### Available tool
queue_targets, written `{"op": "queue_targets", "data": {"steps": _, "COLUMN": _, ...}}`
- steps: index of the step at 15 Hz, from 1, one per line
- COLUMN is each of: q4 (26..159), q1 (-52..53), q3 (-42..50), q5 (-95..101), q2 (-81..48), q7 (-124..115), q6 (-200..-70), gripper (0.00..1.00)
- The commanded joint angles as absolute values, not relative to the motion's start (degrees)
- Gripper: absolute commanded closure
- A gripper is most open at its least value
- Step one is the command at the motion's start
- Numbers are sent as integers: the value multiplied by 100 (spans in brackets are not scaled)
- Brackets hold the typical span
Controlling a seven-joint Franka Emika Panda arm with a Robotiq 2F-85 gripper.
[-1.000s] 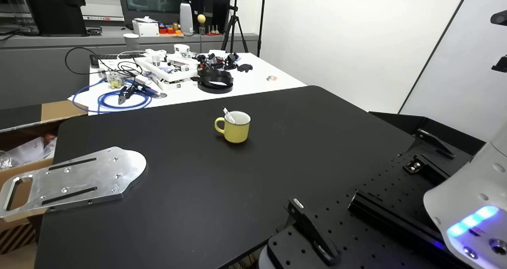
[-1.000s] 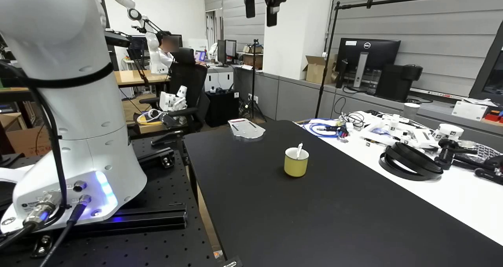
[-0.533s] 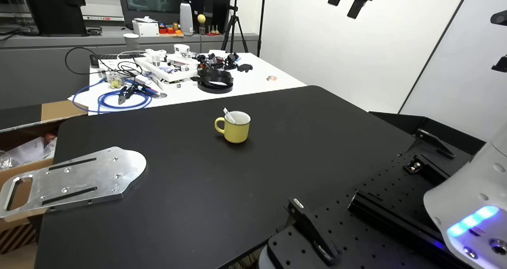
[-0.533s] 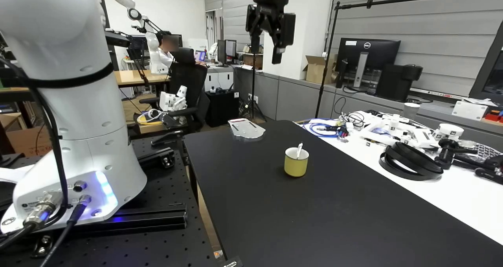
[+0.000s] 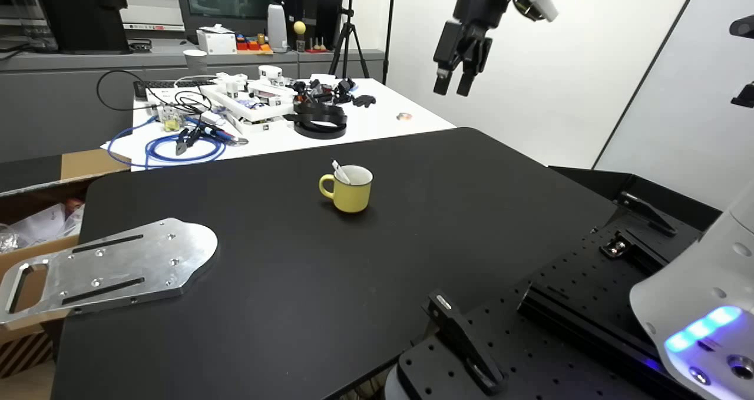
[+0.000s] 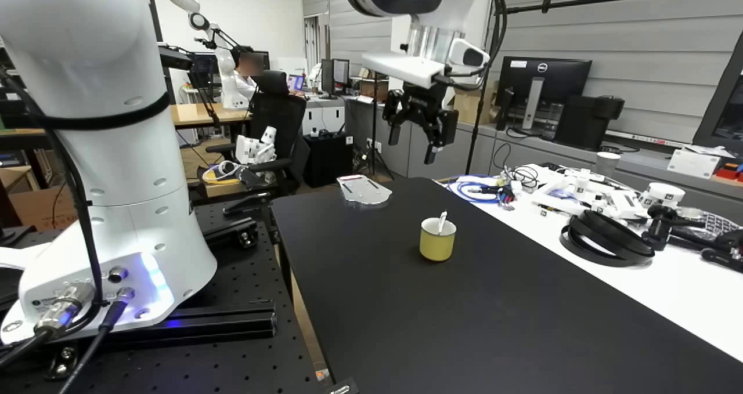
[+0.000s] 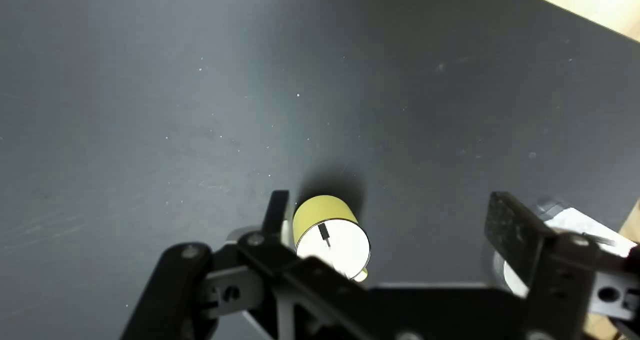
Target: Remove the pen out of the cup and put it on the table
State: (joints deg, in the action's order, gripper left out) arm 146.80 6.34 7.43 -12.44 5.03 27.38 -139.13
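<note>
The cup [image 5: 351, 198], a small yellow-green mug, stands upright on the black table [image 5: 283, 329]. It also shows in an exterior view [image 6: 436, 248] and in the wrist view [image 7: 320, 208]. The pen [image 5: 340, 171] leans inside the cup, its pale end above the rim on the handle side; it also shows in an exterior view [image 6: 442, 222]. In the wrist view a dark part of the pen [image 7: 324, 231] shows against the white inside; the rest is washed out or hidden by the gripper. My gripper [image 5: 452, 88] is open and empty, high above the table, its fingers [image 7: 389, 196] wide apart.
A grey metal plate [image 5: 123, 258] lies at the table's edge. A white table [image 5: 377, 126] with cables and white parts adjoins the black table. Clamps [image 5: 465, 347] stand on the base side by the robot. An open cardboard box [image 5: 35, 253] stands beside the table.
My gripper has come down from the top of both exterior views and moved closer to the cup. The fingers stay apart. The cup and the pen have not moved.
</note>
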Motion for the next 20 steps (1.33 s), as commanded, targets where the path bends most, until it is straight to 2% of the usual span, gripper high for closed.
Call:
{"op": "queue_targets", "data": {"steps": 1, "q4": 13629, "q1": 506, "q3": 364, "q5": -1401, "q2": -991, "q7": 3226, "q6": -14306, "gripper": 0}}
{"op": "queue_targets", "data": {"steps": 7, "q4": 11746, "q1": 54, "q3": -419, "q5": -911, "q2": -3081, "q7": 3000, "q6": -14956, "gripper": 0}}
{"op": "queue_targets", "data": {"steps": 13, "q4": 9916, "q1": -14, "q3": -717, "q5": -425, "q2": -4379, "q7": 2546, "q6": -14668, "gripper": 0}}
{"op": "queue_targets", "data": {"steps": 14, "q4": 10563, "q1": -116, "q3": -779, "q5": -383, "q2": -4038, "q7": 2716, "q6": -14948, "gripper": 0}}
{"op": "queue_targets", "data": {"steps": 20, "q4": 10451, "q1": -174, "q3": -855, "q5": -273, "q2": -4184, "q7": 2714, "q6": -14957, "gripper": 0}}
